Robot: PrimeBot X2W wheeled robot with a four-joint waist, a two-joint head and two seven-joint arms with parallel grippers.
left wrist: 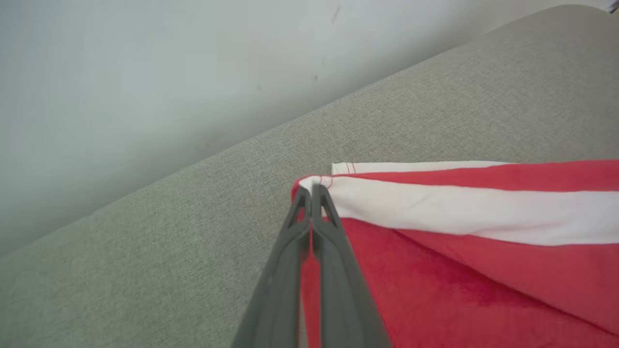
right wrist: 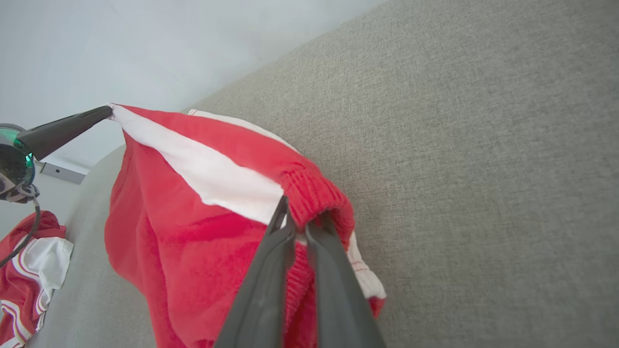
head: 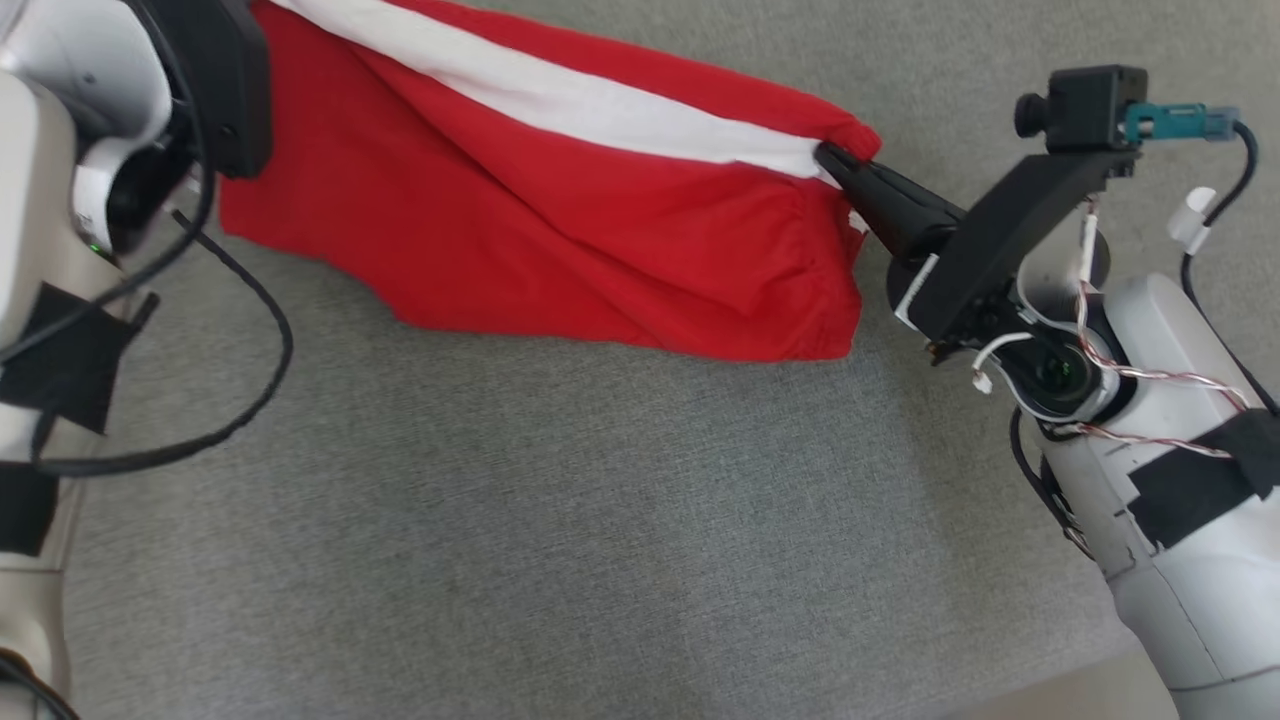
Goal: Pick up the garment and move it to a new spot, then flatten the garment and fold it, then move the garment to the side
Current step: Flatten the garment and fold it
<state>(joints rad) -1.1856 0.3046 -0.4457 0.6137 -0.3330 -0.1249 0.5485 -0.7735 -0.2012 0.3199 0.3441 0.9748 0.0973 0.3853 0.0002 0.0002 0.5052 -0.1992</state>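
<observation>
Two sets of fingers hold the red garment (head: 560,230) stretched by its ends over the grey upholstered surface (head: 500,520). The left fingers (left wrist: 295,237) are closed on the hem corner of its white stripe (head: 560,95), and the right fingers (right wrist: 271,270) are closed on the ribbed waistband (right wrist: 309,188). In the head view the long axis runs from upper left down to mid right, with the waistband end toward the robot's right and the stripe along the top edge. The lower edge sags to the surface, contact unclear, and a second red-and-white garment (right wrist: 29,270) lies past the surface's edge.
</observation>
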